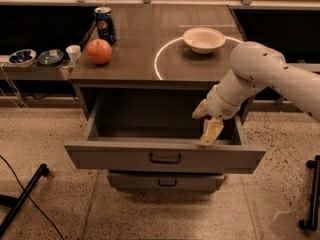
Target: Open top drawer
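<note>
The top drawer (165,158) is a wide grey drawer with a small dark centred handle (165,158). It stands pulled far out of the cabinet, and its inside looks empty. My gripper (209,130) hangs from the white arm over the right part of the open drawer, just behind the front panel's top edge. It holds nothing.
A shorter grey drawer (165,182) sits shut below. On the cabinet top (150,59) are a white bowl (203,38), an orange-red fruit (99,51) and a blue soda can (105,24). A low shelf at left holds small bowls (22,57) and a cup (73,53). A black stand leg (22,196) lies on the floor at left.
</note>
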Robot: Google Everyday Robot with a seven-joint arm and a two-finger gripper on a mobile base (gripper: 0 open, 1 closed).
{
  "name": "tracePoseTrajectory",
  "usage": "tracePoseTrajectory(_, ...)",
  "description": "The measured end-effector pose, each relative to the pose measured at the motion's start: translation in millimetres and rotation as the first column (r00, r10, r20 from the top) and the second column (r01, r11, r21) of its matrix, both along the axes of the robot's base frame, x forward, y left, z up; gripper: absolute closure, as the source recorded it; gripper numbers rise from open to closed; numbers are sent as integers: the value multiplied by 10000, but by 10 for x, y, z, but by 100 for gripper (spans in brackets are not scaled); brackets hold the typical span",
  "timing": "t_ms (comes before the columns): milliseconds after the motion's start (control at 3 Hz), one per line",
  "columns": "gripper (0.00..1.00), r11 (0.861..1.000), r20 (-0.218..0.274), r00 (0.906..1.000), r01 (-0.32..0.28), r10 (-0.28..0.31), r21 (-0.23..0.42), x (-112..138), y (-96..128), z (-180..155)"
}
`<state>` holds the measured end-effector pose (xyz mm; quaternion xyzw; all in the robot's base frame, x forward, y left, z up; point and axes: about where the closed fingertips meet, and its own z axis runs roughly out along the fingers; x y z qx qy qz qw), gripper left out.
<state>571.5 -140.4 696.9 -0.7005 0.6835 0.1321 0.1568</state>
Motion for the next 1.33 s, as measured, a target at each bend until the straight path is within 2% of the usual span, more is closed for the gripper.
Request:
tracePoseTrajectory(333, 48, 10000, 1, 10000, 0, 0, 2, -1, -1, 29)
tracePoseTrajectory(667, 48, 9997, 141, 9999, 9, -12, 225, -17, -114, 160)
tracePoseTrajectory(1000, 54, 9995, 137, 9999, -7, 2, 326, -17, -170, 190)
tracePoseTrajectory(1333, 72, 9994, 123, 9999, 8, -12, 332, -4, -174, 170)
